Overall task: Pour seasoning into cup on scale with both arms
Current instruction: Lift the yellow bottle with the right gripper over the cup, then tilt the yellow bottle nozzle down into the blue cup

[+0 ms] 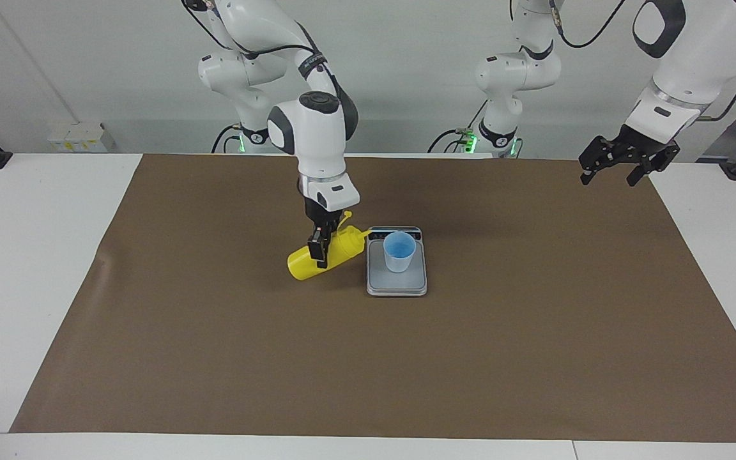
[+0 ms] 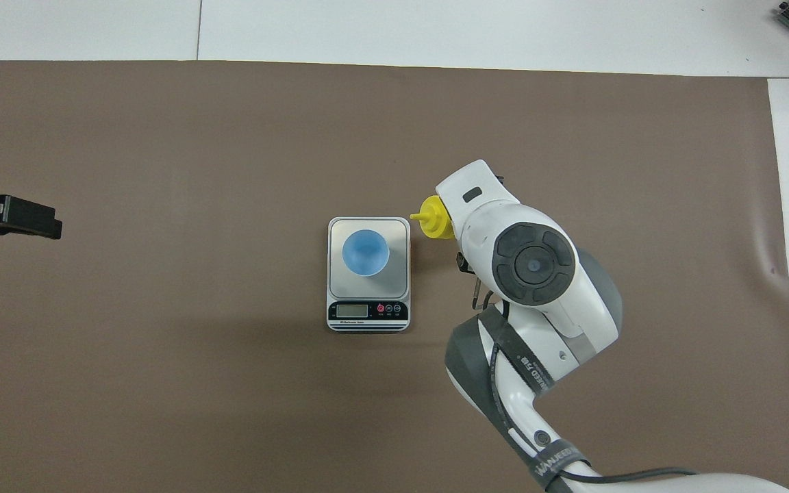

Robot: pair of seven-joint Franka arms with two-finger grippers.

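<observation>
The right gripper (image 1: pixel 320 250) is clamped across the body of the yellow seasoning bottle (image 1: pixel 317 257), one finger (image 1: pixel 322 254) visible against the near face of the bottle at about mid-length. The bottle is raised off the brown mat (image 1: pixel 214 358) and tilted steeply, base low and away from the scale, cone nozzle (image 2: pixel 420 216) high and pointing toward the scale (image 1: pixel 397 281). In the overhead view the nozzle tip sits just beside the edge of the weighing plate, not over the cup. The light-blue cup (image 1: pixel 398 251) stands upright on the plate, with the display strip (image 2: pixel 368 311) at the end nearer the robots. The left gripper (image 1: pixel 617 171) waits with fingers spread, holding nothing, over the mat's edge at the left arm's end of the table.
</observation>
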